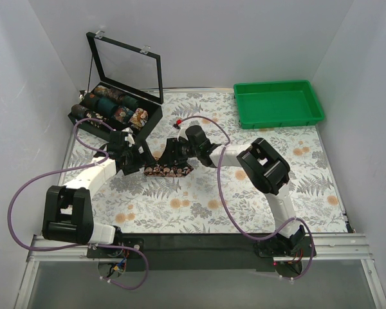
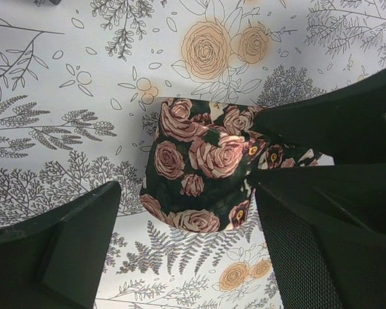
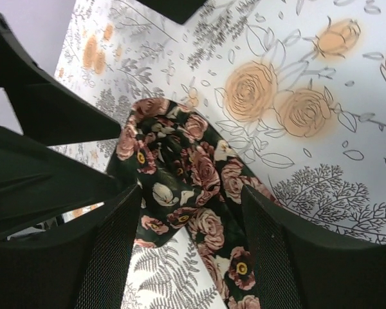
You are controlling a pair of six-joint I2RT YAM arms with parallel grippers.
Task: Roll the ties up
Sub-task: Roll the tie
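One tie (image 1: pixel 170 170), dark with pink roses, lies partly folded on the floral table cover in the middle of the table. My left gripper (image 1: pixel 143 162) is open at its left end. In the left wrist view the folded tie end (image 2: pixel 199 161) sits between and just ahead of my wide-open left gripper (image 2: pixel 186 193). My right gripper (image 1: pixel 172 154) is open over the tie's middle. In the right wrist view the right gripper (image 3: pixel 192 193) straddles the tie (image 3: pixel 206 174) without closing on it. Each gripper's black fingers show in the other's wrist view.
A black box (image 1: pixel 116 111) with a raised clear lid stands at the back left and holds several rolled ties. A green tray (image 1: pixel 278 103) stands at the back right. A small red connector sits on my right arm's cable at the wrist. White walls enclose the table.
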